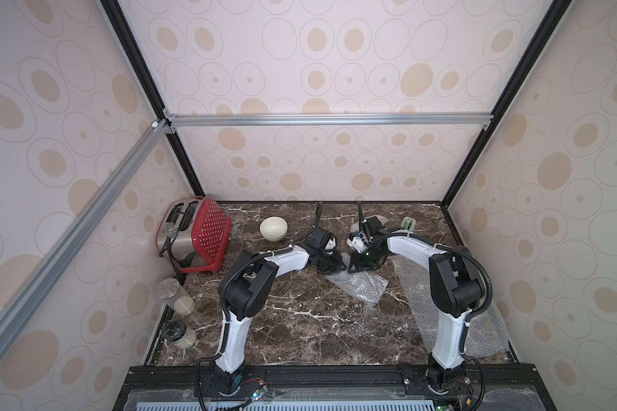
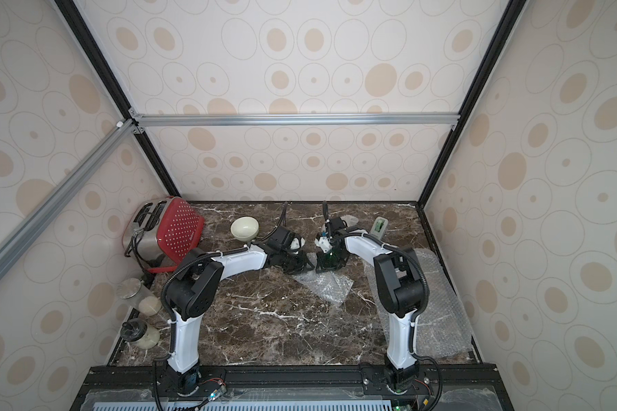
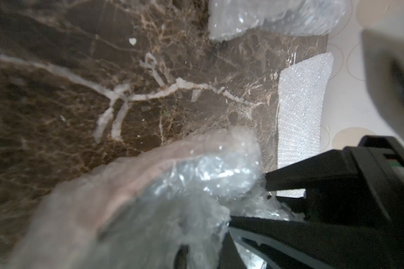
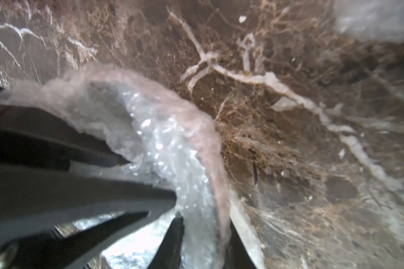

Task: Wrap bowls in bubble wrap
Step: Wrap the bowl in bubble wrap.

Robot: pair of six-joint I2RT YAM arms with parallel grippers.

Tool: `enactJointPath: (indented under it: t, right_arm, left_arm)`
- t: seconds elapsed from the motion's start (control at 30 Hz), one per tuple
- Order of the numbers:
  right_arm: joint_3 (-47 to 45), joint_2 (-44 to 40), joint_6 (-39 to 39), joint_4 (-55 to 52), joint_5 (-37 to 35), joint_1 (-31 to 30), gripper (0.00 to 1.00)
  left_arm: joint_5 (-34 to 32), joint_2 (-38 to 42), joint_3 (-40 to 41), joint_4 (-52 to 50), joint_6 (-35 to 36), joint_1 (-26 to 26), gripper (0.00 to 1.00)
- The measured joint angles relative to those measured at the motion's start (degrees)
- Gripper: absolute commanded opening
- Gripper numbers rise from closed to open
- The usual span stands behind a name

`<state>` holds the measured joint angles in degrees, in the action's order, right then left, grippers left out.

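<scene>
Bubble wrap [image 4: 163, 144] filled the nearest part of both wrist views, cloudy and crumpled, draped over the curved rim of a bowl [image 3: 149, 167] whose pattern could not be made out through the film. That bundle sat on the bench [image 1: 300, 331] midway between the left and right edges, nearer the rear edge, with a loose tail [image 1: 360, 288] of film trailing toward the front. At the rim the right jaws pinched a bunch of film; the left jaws had film between them too, but whether they gripped it could not be told. By the look of it, the film would be light, soft, slippery and springy, apt to unfold if let go, while the ceramic inside would be stiff, weighty and breakable. The loose tail seemed the best place to take hold. Outward, a cream bowl [image 1: 273, 229] stood unwrapped toward the rear left corner beside a red toaster [image 1: 193, 238], and a flat sheet [image 2: 439, 313] lay along the right edge
</scene>
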<state>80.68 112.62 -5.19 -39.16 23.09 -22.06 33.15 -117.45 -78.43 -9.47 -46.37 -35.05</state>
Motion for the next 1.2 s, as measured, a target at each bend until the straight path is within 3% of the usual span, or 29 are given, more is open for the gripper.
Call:
enactJointPath:
  t: [0.17, 0.47, 0.63, 0.83, 1.0, 1.2]
  right_arm:
    - [0.02, 0.0, -0.42, 0.92, -0.96, -0.02, 0.16]
    - [0.07, 0.0, -0.87, 0.17, -2.34, 0.07, 0.08]
    - [0.7, 0.0, -2.14, -0.81, -2.34, 0.07, 0.08]
    - [1.07, 0.0, -3.56, -1.84, -2.49, 0.07, 0.08]
    - [1.16, 0.0, -4.02, -2.08, -2.54, 0.11, 0.08]
    - [1.16, 0.0, -4.33, -2.23, -2.56, 0.11, 0.08]
  left_arm:
    - [0.59, 3.28, -0.33, -3.08, 0.92, 1.44, 0.53]
    - [-2.89, 14.93, 1.53, -8.44, 3.78, 9.07, 0.6]
    - [-4.33, 22.82, 11.06, -5.64, 2.71, 9.14, 0.65]
    - [-7.61, 29.94, 24.87, 0.39, -2.34, 5.35, 0.7]
    - [-8.02, 27.63, 27.32, 7.8, -6.38, 0.76, 0.7]
    - [-8.48, 21.14, 26.58, 12.17, -8.33, 0.33, 0.71]
